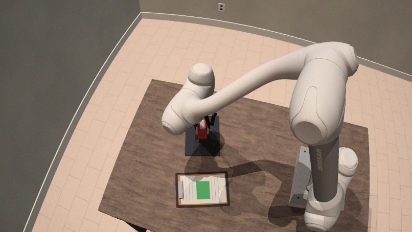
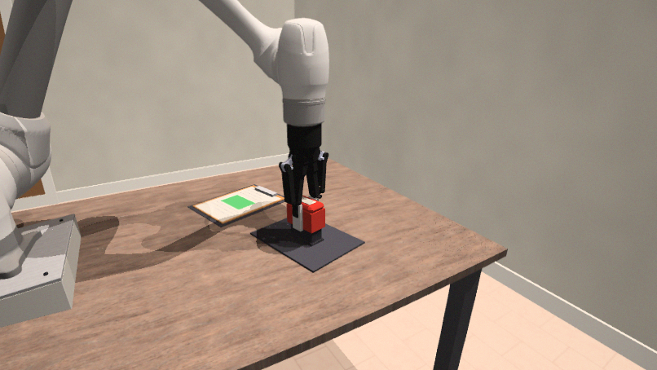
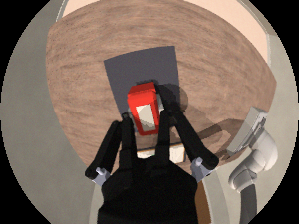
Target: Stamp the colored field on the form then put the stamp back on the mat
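The red stamp (image 2: 309, 217) with a white label on top stands upright on the dark mat (image 2: 306, 244). My gripper (image 2: 301, 212) comes straight down over it and is shut on the stamp's red body, one finger on each side. It also shows in the wrist view, where the stamp (image 3: 144, 111) sits between the black fingers over the mat (image 3: 142, 78). In the top view the stamp (image 1: 202, 130) is partly hidden by my arm. The form on its clipboard (image 1: 202, 188) lies flat nearer the table's front, with the green field (image 1: 203, 189) at its middle; it also shows in the exterior view (image 2: 237, 201).
My arm's grey base block (image 2: 34, 266) stands at the table's left end. The table edge (image 2: 460, 270) drops off to the right of the mat. The arm's forearm (image 1: 245, 86) spans above the table.
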Robot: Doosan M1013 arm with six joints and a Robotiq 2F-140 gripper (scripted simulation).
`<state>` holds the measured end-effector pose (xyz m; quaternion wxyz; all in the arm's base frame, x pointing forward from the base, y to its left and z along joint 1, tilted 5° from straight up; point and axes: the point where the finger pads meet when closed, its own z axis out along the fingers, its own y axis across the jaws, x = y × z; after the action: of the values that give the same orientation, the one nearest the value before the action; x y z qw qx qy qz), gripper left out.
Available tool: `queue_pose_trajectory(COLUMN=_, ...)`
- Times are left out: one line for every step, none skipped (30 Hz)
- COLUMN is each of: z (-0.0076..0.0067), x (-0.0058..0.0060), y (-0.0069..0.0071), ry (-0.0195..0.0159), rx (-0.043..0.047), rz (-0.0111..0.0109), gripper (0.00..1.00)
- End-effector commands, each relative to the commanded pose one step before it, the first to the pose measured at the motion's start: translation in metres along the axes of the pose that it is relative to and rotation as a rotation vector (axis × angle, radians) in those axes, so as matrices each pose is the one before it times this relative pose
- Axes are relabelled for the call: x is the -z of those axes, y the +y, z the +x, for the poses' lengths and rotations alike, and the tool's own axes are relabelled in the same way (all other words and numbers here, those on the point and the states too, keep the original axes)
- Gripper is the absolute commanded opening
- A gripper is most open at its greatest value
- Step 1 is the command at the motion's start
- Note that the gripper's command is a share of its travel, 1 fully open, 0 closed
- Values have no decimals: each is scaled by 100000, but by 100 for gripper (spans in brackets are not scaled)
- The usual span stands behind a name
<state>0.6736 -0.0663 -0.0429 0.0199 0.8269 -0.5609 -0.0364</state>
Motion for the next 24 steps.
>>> queue_pose_trajectory(z=-5, x=9, y=2, ry=-13, rx=4, rz=11, gripper=16)
queue_pose_trajectory(z=0, x=0, y=0, ry=0, rx=0, rz=0, gripper=16)
queue_pose_trajectory(z=0, x=0, y=0, ry=0, rx=0, rz=0, gripper=16)
queue_pose_trajectory(z=0, x=0, y=0, ry=0, rx=0, rz=0, gripper=16)
queue_pose_trajectory(z=0, x=0, y=0, ry=0, rx=0, rz=0, gripper=16)
queue_pose_trajectory(z=0, x=0, y=0, ry=0, rx=0, rz=0, gripper=16)
queue_pose_trajectory(z=0, x=0, y=0, ry=0, rx=0, rz=0, gripper=16)
queue_pose_trajectory(z=0, x=0, y=0, ry=0, rx=0, rz=0, gripper=16)
queue_pose_trajectory(z=0, x=0, y=0, ry=0, rx=0, rz=0, gripper=16)
queue_pose_trajectory(z=0, x=10, y=0, ry=0, rx=0, rz=0, gripper=16)
queue_pose_trajectory(z=0, x=63, y=0, ry=0, rx=0, rz=0, gripper=16)
queue_pose_trajectory(z=0, x=148, y=0, ry=0, rx=0, rz=0, gripper=16)
queue_pose_trajectory(z=-1, x=245, y=1, ry=0, rx=0, rz=0, gripper=16)
queue_pose_trajectory(z=0, x=342, y=0, ry=0, rx=0, rz=0, gripper=16)
queue_pose_trajectory(z=0, x=0, y=0, ry=0, rx=0, rz=0, gripper=16)
queue_pose_trajectory(z=0, x=0, y=0, ry=0, rx=0, rz=0, gripper=16)
queue_pose_trajectory(z=0, x=421, y=0, ry=0, rx=0, rz=0, gripper=16)
queue_pose_trajectory(z=0, x=475, y=0, ry=0, rx=0, rz=0, gripper=16)
queue_pose_trajectory(z=0, x=498, y=0, ry=0, rx=0, rz=0, gripper=16)
queue_pose_trajectory(z=0, x=486, y=0, ry=0, rx=0, rz=0, gripper=16)
queue_pose_trajectory(z=0, x=439, y=0, ry=0, rx=0, rz=0, gripper=16)
queue_pose_trajectory(z=0, x=363, y=0, ry=0, rx=0, rz=0, gripper=16)
queue_pose_trajectory(z=0, x=266, y=0, ry=0, rx=0, rz=0, gripper=16)
queue_pose_trajectory(z=0, x=161, y=0, ry=0, rx=0, rz=0, gripper=16)
